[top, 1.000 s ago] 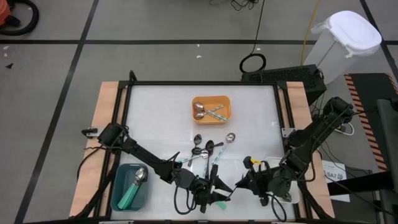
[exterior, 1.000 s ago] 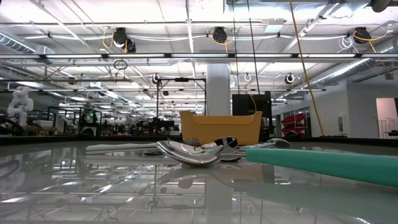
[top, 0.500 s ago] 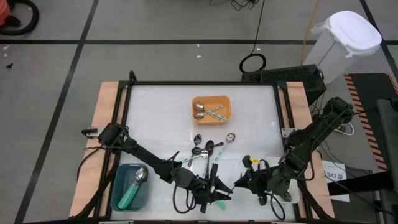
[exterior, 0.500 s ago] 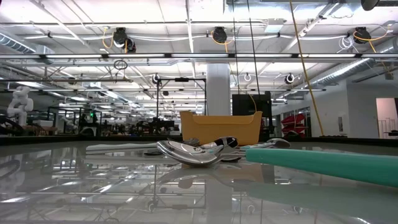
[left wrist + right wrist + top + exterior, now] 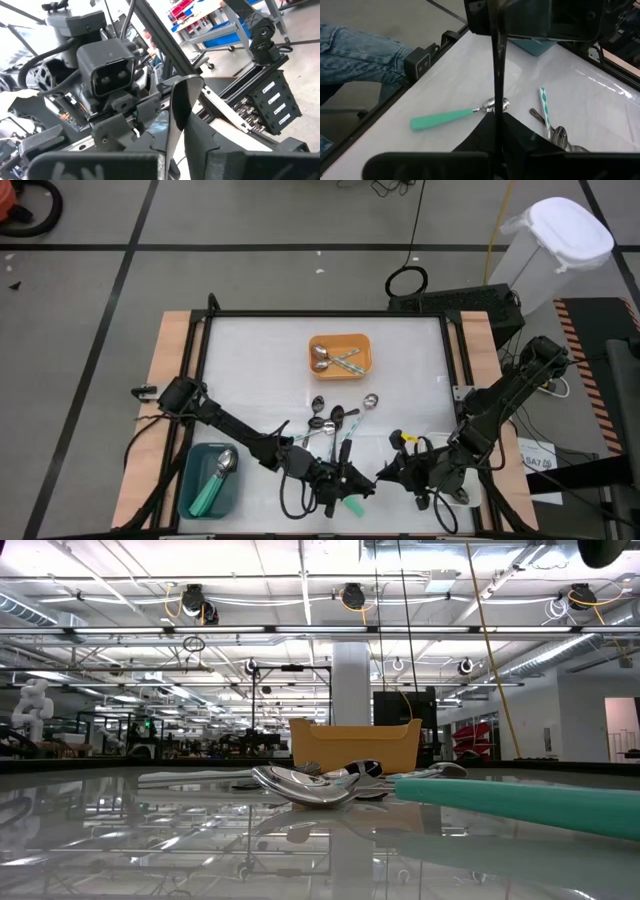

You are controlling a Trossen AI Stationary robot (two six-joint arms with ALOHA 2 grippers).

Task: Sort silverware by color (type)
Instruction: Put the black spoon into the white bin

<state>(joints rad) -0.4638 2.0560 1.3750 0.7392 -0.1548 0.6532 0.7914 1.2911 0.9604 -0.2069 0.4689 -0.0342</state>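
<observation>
Lower centre of high view: black spoon, thin, stiff, light and likely slippery, passes handle-to-handle between right gripper, clamped on it, and left gripper, which is closing.

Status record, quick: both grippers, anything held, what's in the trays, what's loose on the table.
left gripper: front of the table, up against the right gripper, at the black spoon
right gripper: front of the table, shut on the black spoon
orange tray: far centre, holds spoons
teal tray: front left, holds several teal-handled spoons
loose: cluster of spoons mid-table; one teal-handled spoon on the table near the front edge
</observation>
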